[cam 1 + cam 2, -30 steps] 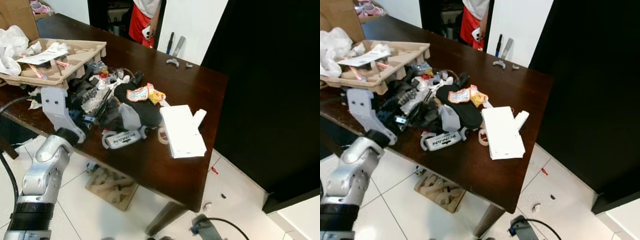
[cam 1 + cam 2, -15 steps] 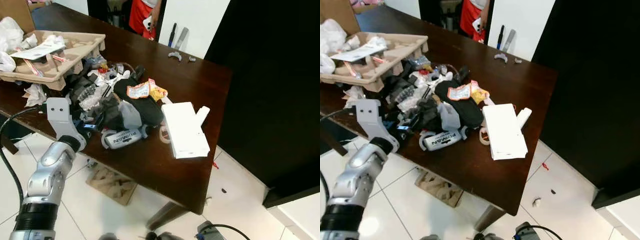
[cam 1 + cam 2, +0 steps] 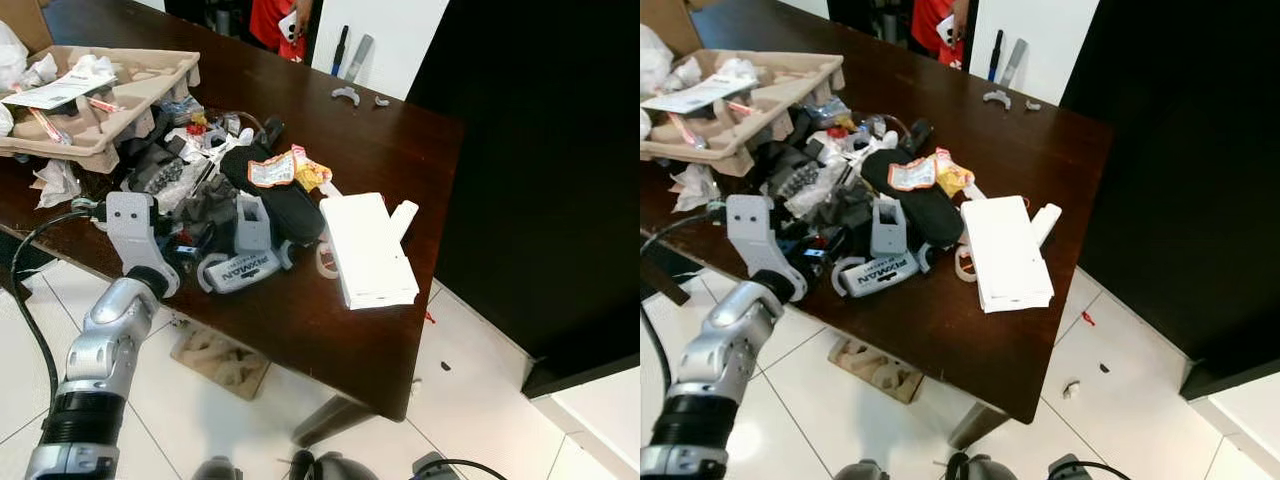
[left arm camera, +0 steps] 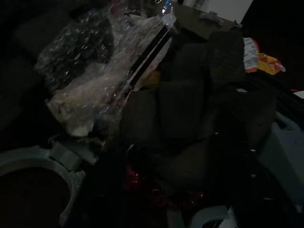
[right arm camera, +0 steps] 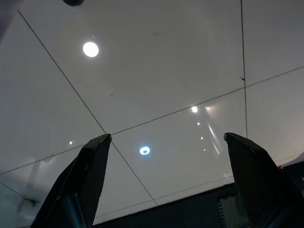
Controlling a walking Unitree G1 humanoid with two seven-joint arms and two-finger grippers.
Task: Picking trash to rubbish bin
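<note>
1. My left gripper [image 3: 200, 225] reaches into the heap of trash [image 3: 215, 195] on the dark worktop [image 3: 330, 330]; I cannot tell whether its fingers are apart or closed, since the grey wrist block and the dark clutter hide them.
2. In my left wrist view the gripper faces crumpled clear plastic wrap [image 4: 95, 80] and a dark, soft mass beside it, all very dim.
3. My right gripper [image 5: 166, 190] hangs idle over the glossy white tiled floor [image 5: 156, 71], its two black fingers [image 5: 85, 175] spread wide with nothing between them.
4. The trash lies across the near-left part of the worktop: a black flat piece [image 3: 285, 205], an orange-and-yellow snack wrapper [image 3: 285, 170] resting on it, a grey bottle with lettering [image 3: 240, 270] lying on its side near the front edge, and silvery wrapping [image 3: 165, 175] further left.
5. A moulded cardboard tray [image 3: 110, 105] sits at the far left of the worktop, holding papers and scraps.
6. A white box [image 3: 365, 250] lies just right of the heap, with a small white tube [image 3: 402, 218] against its far side.
7. Two small grey parts [image 3: 345, 95] rest near the far edge of the worktop.
8. A person in red [image 3: 275, 15] stands beyond the worktop.
9. A flat cardboard piece [image 3: 220, 360] lies on the floor under the worktop.
</note>
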